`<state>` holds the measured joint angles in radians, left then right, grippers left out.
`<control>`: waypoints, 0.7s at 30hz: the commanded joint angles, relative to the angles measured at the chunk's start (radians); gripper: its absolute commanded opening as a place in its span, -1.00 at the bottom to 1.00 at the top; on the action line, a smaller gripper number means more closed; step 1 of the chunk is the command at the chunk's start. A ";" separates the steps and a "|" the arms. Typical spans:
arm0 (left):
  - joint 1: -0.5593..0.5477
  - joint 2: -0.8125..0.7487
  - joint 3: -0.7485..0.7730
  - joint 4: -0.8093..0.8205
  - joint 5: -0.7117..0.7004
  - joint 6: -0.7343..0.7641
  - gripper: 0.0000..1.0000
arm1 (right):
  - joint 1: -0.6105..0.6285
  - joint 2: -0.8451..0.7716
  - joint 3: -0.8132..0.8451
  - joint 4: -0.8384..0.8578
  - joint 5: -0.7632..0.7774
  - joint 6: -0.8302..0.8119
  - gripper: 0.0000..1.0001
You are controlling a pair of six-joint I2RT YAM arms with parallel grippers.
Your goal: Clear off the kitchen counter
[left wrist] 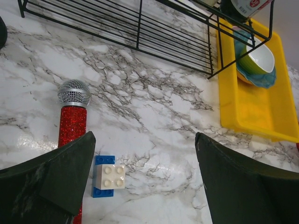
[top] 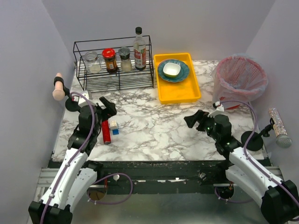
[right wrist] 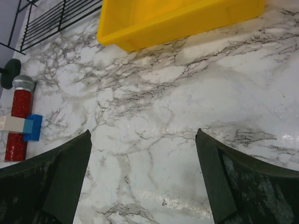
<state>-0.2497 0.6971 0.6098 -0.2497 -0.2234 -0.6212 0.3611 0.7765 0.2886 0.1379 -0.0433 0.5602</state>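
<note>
The white marble kitchen counter [top: 159, 130] holds a red glitter microphone [top: 106, 134] and a white-and-blue brick stack [top: 113, 127] at its left. They also show in the left wrist view, microphone [left wrist: 72, 123] beside bricks [left wrist: 107, 176], and in the right wrist view, microphone [right wrist: 18, 123] and bricks [right wrist: 25, 127]. My left gripper [top: 108, 106] is open and empty, hovering just behind the bricks [left wrist: 145, 140]. My right gripper [top: 194, 119] is open and empty over bare marble at mid-right [right wrist: 142, 140].
A yellow tray [top: 180, 93] with a teal plate [top: 180, 74] and white bowl [top: 171, 69] stands at the back. A black wire rack [top: 114, 70] holds jars and a bottle [top: 139, 49]. A pink-lined bin [top: 240, 77] stands back right. Microphones hang on stands at both sides [top: 58, 87] [top: 279, 127].
</note>
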 commanded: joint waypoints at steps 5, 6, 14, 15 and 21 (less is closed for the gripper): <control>0.006 -0.070 -0.070 0.047 -0.033 -0.063 0.98 | 0.002 -0.111 -0.039 0.085 0.025 -0.074 1.00; 0.006 -0.073 -0.077 0.061 -0.031 -0.067 0.98 | 0.002 -0.117 -0.040 0.078 0.026 -0.078 1.00; 0.006 -0.076 -0.105 0.081 -0.056 -0.077 0.98 | 0.002 -0.149 -0.081 0.106 0.031 -0.039 1.00; 0.006 -0.077 -0.107 0.081 -0.057 -0.077 0.98 | 0.002 -0.151 -0.086 0.112 0.031 -0.025 1.00; 0.006 -0.070 -0.111 0.090 -0.057 -0.072 0.98 | 0.001 -0.143 -0.082 0.078 0.039 0.024 1.00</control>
<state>-0.2497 0.6308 0.5079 -0.1844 -0.2546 -0.6868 0.3607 0.6346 0.2131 0.2092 -0.0345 0.5510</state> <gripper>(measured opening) 0.990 0.998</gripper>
